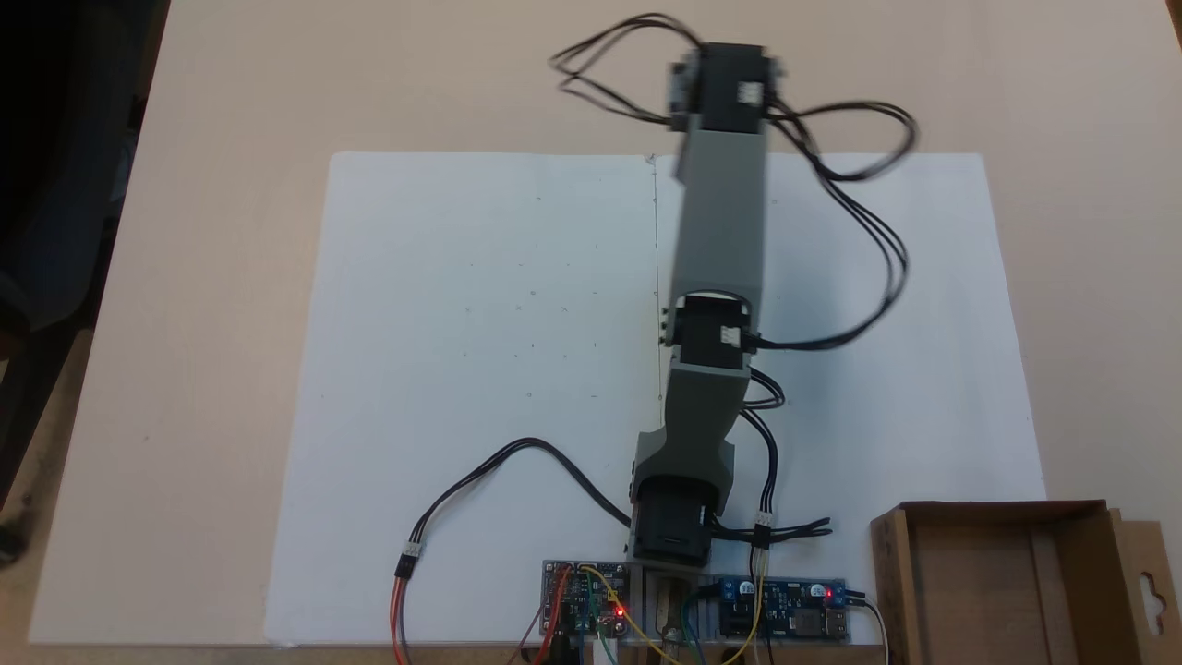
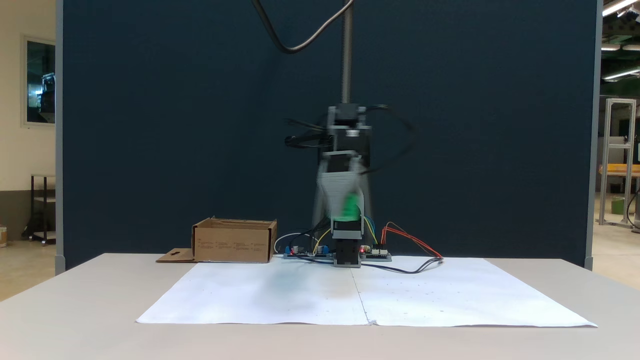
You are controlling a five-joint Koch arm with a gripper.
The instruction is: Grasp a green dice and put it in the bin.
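Observation:
The green dice hangs in the air well above the white paper, smeared by motion blur. My gripper points down around it, its grey jaws shut on the dice. Seen from above, the grey arm stretches away from its base, its black wrist motor blurred beyond the paper's far edge. The bin, a brown cardboard box with low walls, stands on the table beside the arm's base, left of it in this front view. In the view from above, the bin sits at the lower right, with nothing inside.
A large white paper sheet covers the table's middle. Circuit boards with coloured wires sit at the arm's base. Black cables loop off the arm. A dark blue partition stands behind the table.

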